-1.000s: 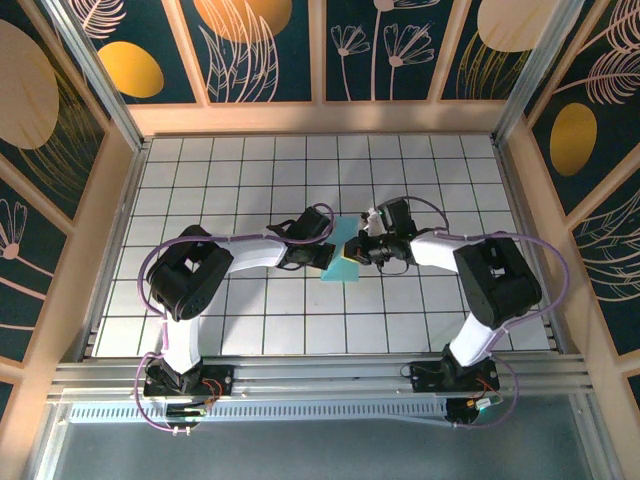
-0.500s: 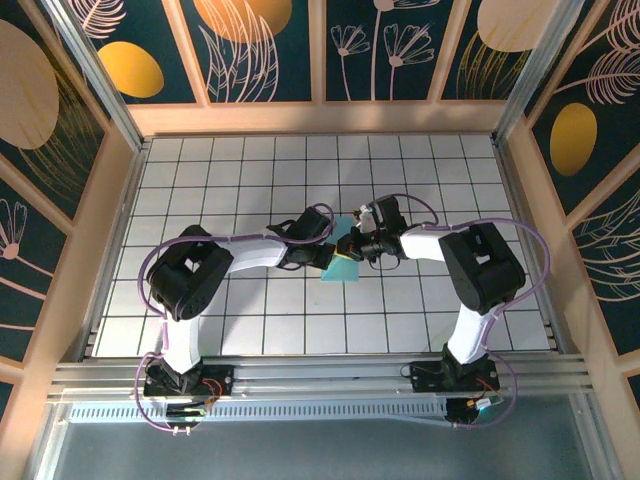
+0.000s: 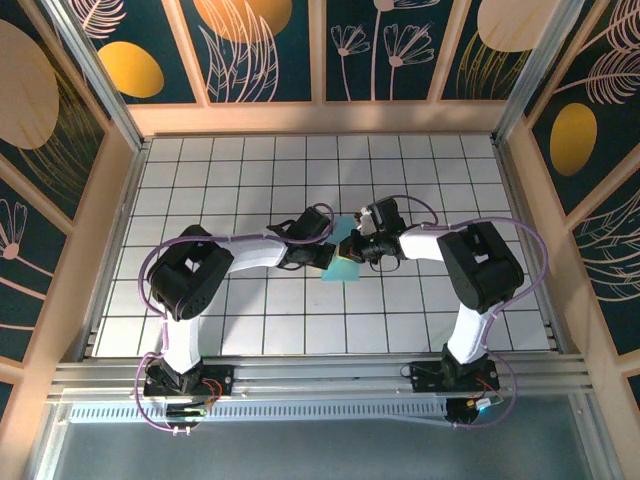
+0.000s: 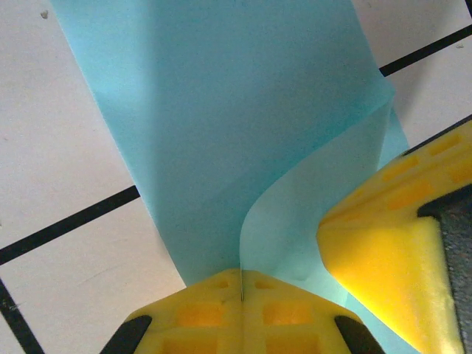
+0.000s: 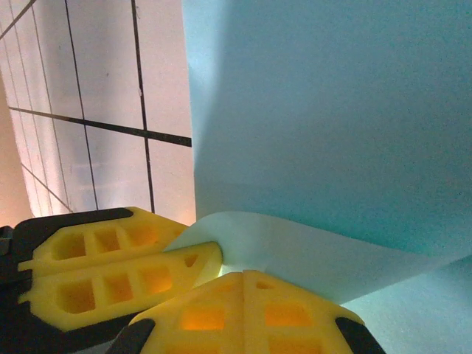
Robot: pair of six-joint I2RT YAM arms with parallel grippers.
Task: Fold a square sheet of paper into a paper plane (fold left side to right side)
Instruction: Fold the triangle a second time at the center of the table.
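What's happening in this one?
Both arms meet mid-table over the square sheet of paper. The left gripper and right gripper each have their jaws shut on the light-blue sheet, side by side, with one layer curling up off the rest. The fold is not yet pressed flat.

From above, the left gripper (image 3: pixel 333 256) and right gripper (image 3: pixel 353 247) meet right over the paper (image 3: pixel 343 270) and cover only its middle, with broad blue areas showing above and below, fingertips too small to read. Close up, both wrist cameras crop their own yellow pads (image 4: pixel 214 310) at the bottom edge, and the paper runs off the top. Where its curled edge meets the pads, it seems to slip out of sight between them.
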